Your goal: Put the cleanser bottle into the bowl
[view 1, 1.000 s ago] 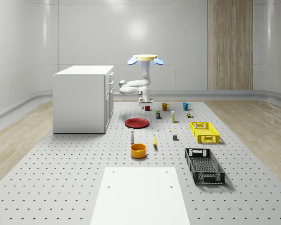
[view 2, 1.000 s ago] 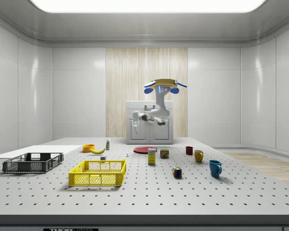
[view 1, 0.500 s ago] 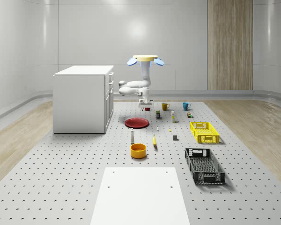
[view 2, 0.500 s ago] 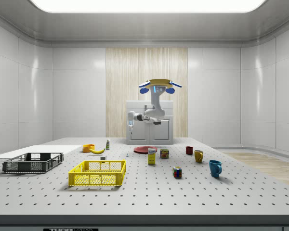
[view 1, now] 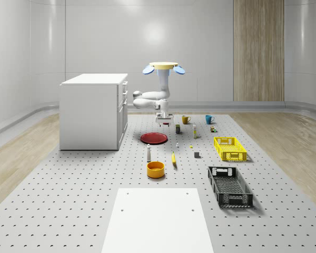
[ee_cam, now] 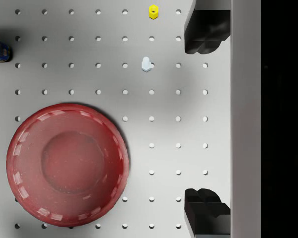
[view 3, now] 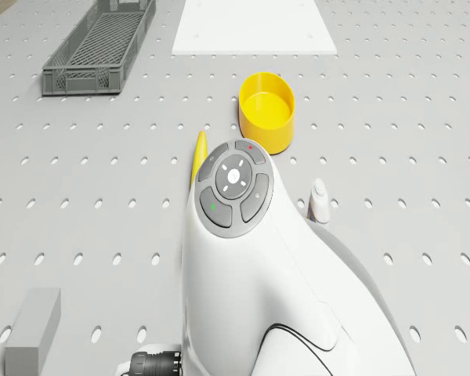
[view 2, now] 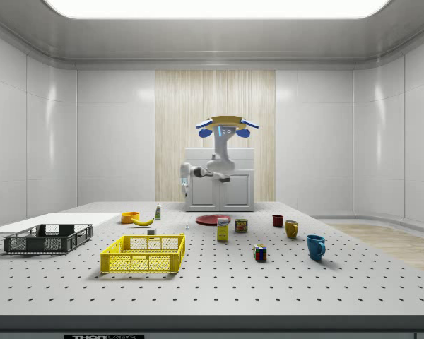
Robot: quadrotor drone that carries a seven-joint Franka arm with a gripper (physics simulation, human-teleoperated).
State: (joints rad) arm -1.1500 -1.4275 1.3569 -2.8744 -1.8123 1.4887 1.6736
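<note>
The cleanser bottle (view 1: 148, 153) stands upright on the bench (view 1: 84, 190) just behind the yellow bowl (view 1: 155, 169) — well apart from the gripper (view 1: 163, 122). The drone (view 1: 164, 67) hovers above the bench's far end; its arm hangs down, elbow bent, wrist pointing downward beside the red plate (ee_cam: 67, 164). The fingers (ee_cam: 206, 30) are spread wide, holding nothing.

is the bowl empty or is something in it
Empty: the drone view looks into the yellow bowl and shows bare bottom; the bottle stands outside it.
</note>
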